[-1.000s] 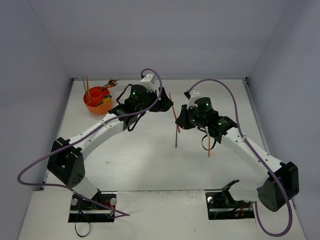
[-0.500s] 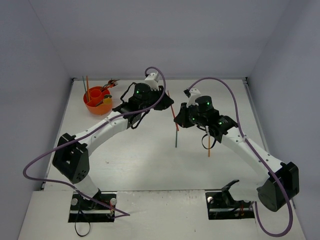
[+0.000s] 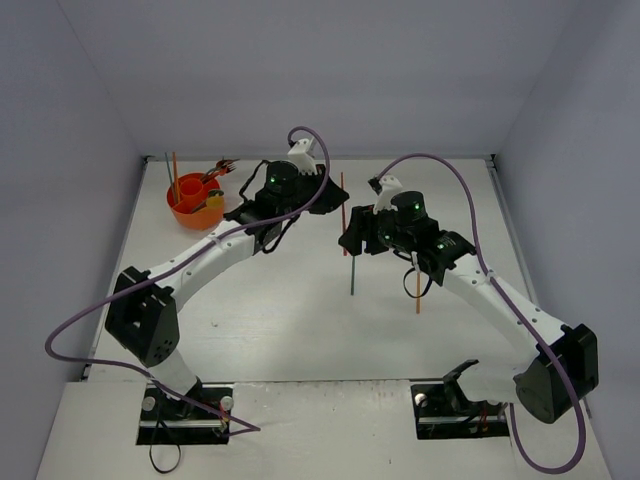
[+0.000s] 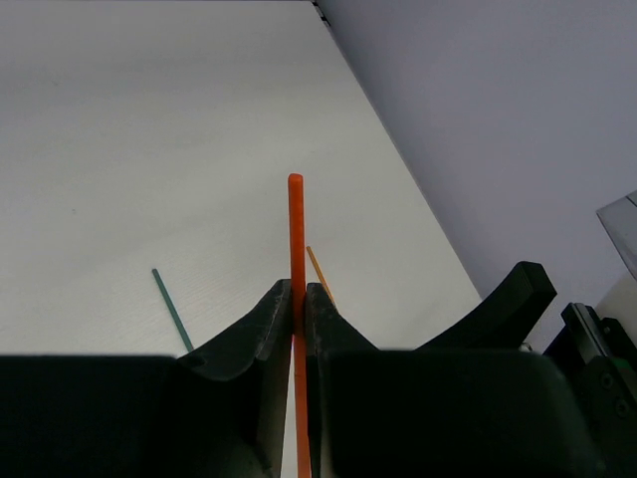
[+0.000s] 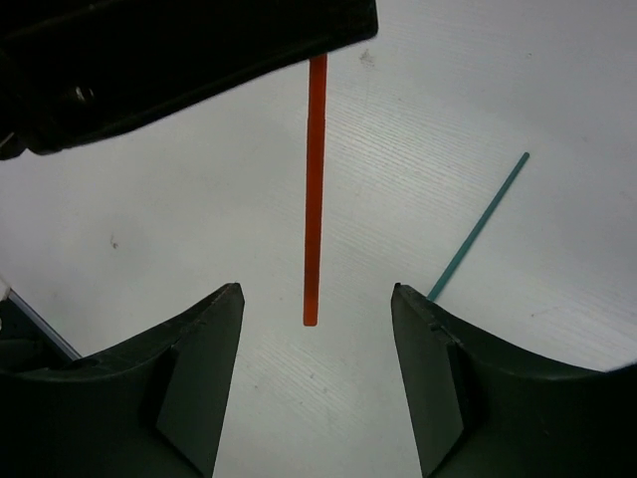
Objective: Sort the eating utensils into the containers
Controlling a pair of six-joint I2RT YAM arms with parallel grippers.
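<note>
while left jaws pinch orange chopstick [image 4: 296, 229], long axis straight out (tip toward spread right jaws).

Left jaws pinched, right jaws apart.

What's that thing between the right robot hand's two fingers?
An orange chopstick, seen in the right wrist view. It touches neither finger of the open right gripper; the left gripper is shut on it.
</note>
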